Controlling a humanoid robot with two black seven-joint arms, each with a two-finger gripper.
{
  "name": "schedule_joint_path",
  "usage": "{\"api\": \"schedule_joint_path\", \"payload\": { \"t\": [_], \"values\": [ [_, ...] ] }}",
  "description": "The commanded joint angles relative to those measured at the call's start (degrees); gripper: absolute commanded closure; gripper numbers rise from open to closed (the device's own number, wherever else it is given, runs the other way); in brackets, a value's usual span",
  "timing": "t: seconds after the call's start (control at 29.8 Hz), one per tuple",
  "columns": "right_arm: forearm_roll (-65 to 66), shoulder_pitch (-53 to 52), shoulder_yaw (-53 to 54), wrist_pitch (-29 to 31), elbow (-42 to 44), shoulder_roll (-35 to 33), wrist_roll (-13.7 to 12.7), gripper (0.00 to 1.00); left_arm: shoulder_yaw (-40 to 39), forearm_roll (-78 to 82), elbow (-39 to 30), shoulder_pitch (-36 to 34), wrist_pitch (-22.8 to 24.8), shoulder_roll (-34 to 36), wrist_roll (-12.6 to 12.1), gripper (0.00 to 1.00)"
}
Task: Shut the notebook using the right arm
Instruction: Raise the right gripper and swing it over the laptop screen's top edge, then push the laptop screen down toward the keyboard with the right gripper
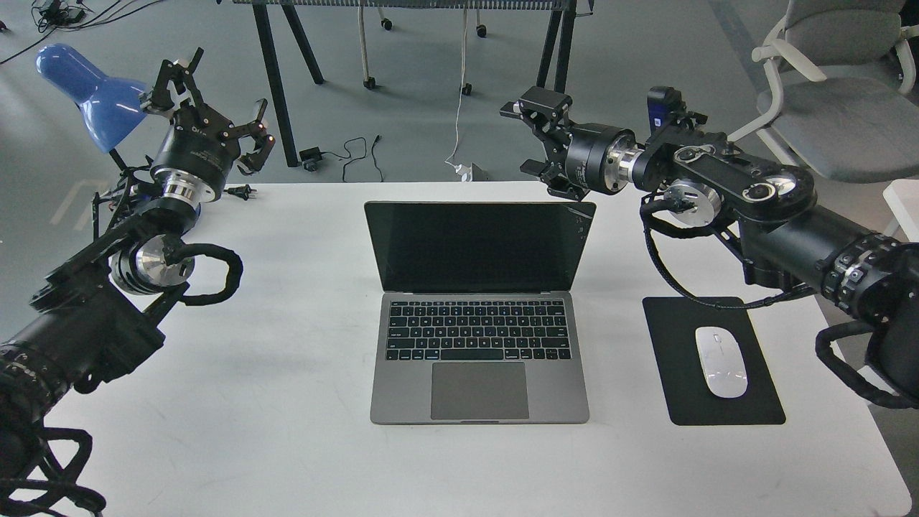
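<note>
Notebook state: the notebook (479,316) stands fully open, screen raised and leaning slightly back, dark and unlit. Nothing touches it.

Notebook place: middle of the white counter (273,431), base flat on it, front edge toward the robot.

Notebook heading: keyboard and trackpad face the robot; screen faces it too; the hinge runs left to right along the far edge of the base. Long axis is that left-right line, about square with the counter's near edge.

Right claw: the right claw (535,143) hangs above and just behind the notebook's far right corner, near the top edge of the screen but apart from it. Fingers spread wide, gripping nothing.

Right arm: the right arm (761,208) reaches in over the black mouse pad (718,359), to the right of the notebook, where a white mouse (721,361) lies.

Left claw: the left claw (208,108) is raised well to the left of the notebook, beside the blue lamp (90,93). Fingers splayed open, empty.

Progress: judged as approach only. Closing not yet begun; lid at full opening.

Left to do: likely bring the right claw behind the screen's top edge, press it forward and down about the hinge until lid meets base.
</note>
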State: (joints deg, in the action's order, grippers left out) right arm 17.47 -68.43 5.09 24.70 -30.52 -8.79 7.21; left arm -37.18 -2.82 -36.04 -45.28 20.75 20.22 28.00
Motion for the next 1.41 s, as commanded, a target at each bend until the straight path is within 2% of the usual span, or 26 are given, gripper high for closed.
{"api": "schedule_joint_path", "payload": {
  "t": [0.0,0.27,1.01,1.37],
  "values": [
    [0.19,0.05,0.00,1.22,-0.07,0.00,0.00,0.00,0.00,0.01,0.00,0.01,-0.01,0.00,0.00,0.00],
    [0.19,-0.12,-2.53,3.30,-5.16,-0.70,0.00,0.00,0.00,0.01,0.00,0.01,-0.01,0.00,0.00,0.00],
    [0.19,1.90,-7.20,3.30,-28.01,-10.11,-0.70,0.00,-0.09,0.01,0.00,0.01,-0.01,0.00,0.00,0.00],
    [0.19,4.36,-10.97,3.30,-30.74,-10.55,-1.14,0.00,-0.09,0.01,0.00,0.01,-0.01,0.00,0.00,0.00]
  ]
}}
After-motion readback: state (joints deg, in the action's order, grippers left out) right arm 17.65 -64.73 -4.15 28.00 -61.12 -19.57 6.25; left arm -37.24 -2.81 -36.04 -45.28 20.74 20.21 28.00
